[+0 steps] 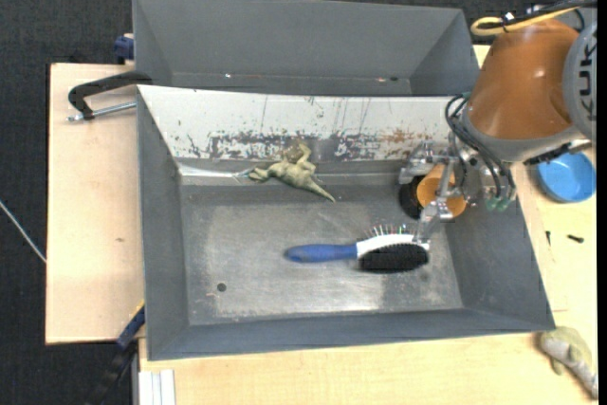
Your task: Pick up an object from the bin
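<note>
A tan toy dinosaur (292,172) lies against the bin's (285,33) back wall. Nearer the right wall lies a brush (365,252), blue handle pointing left, dark head right. The gripper (432,215) hangs over that head's far edge; its jaws' spread I cannot tell. Best to centre over the head and close across its narrow width.
</note>
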Motion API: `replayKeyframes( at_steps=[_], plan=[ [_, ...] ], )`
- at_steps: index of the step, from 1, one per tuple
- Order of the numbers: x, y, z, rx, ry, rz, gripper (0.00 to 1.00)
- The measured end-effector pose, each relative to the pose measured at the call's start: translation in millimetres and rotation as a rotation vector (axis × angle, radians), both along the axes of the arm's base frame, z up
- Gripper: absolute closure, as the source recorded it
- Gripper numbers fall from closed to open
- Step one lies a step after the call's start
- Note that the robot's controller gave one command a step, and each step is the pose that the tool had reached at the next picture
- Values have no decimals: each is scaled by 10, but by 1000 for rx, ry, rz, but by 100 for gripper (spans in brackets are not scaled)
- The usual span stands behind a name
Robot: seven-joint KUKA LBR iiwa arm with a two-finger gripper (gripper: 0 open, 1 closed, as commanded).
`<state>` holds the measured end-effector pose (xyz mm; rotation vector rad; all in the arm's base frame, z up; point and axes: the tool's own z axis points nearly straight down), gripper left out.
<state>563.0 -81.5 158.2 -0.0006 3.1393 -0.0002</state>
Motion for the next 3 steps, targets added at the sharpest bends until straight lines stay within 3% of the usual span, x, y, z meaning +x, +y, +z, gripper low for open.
replayKeyframes(
  at_steps=[1, 2, 3],
  plan=[
    [-615, 624, -884, 2, -5, -12, 0],
    [-579, 613, -847, 2, -13, -12, 100],
    [-354, 514, 803, -2, -10, 203, 100]
  ],
)
